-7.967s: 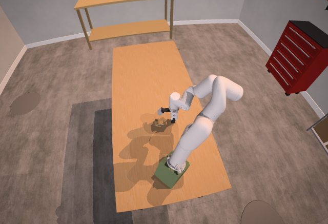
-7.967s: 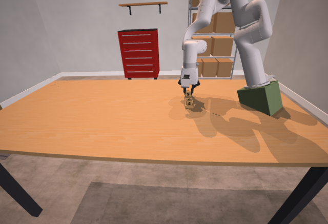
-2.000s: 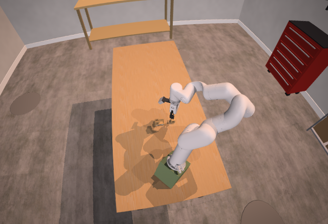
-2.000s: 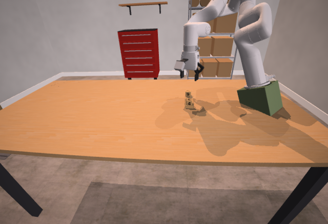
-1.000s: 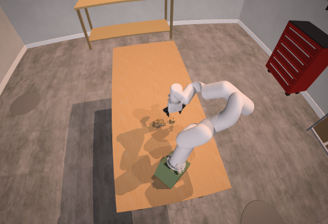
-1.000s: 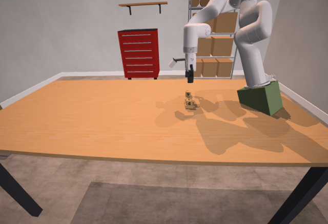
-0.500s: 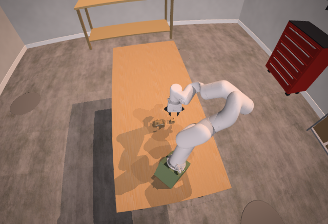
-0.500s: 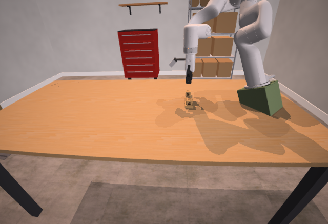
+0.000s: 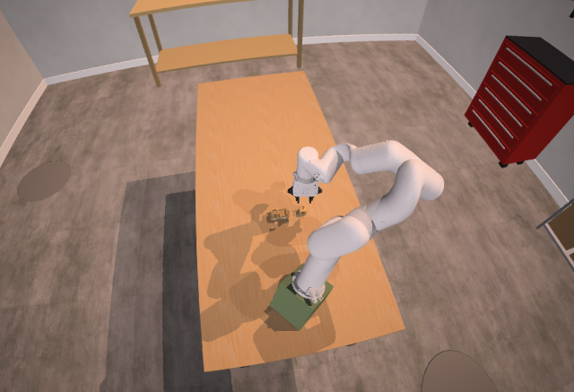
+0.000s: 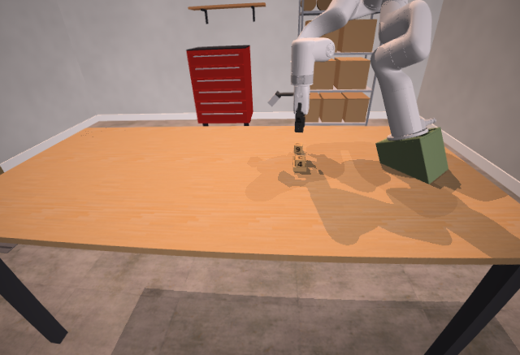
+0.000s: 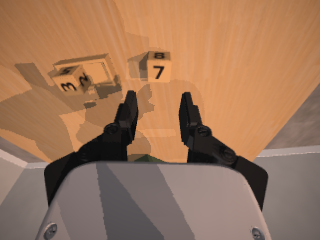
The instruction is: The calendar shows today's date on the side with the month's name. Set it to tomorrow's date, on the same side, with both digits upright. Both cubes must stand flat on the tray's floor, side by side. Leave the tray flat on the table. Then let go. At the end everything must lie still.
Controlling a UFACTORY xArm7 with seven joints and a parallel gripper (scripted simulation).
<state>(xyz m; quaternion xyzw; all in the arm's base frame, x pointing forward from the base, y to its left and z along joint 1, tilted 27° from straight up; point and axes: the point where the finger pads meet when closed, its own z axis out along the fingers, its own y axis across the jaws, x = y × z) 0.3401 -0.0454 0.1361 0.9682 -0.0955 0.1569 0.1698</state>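
Observation:
In the wrist view the small wooden tray [image 11: 89,71] lies on the table at the upper left, with one digit cube [image 11: 69,80] at its left end showing a 3. A second cube [image 11: 157,67] stands alone on the table to the right of the tray, showing a 7 on top and an 8 on its side. My gripper [image 11: 158,102] hangs above the table just short of this loose cube, fingers half open with nothing between them. In the exterior view the gripper [image 10: 299,126] is above the cubes, which show a 9 [image 10: 298,149] and a 4 [image 10: 299,162].
The arm's green base block [image 9: 300,303] stands on the table near the front right edge. The tray and loose cube [image 9: 301,212] sit in the arm's shadow mid-table. A shelf unit [image 9: 217,26] and red drawer cabinet [image 9: 524,100] stand away from the table.

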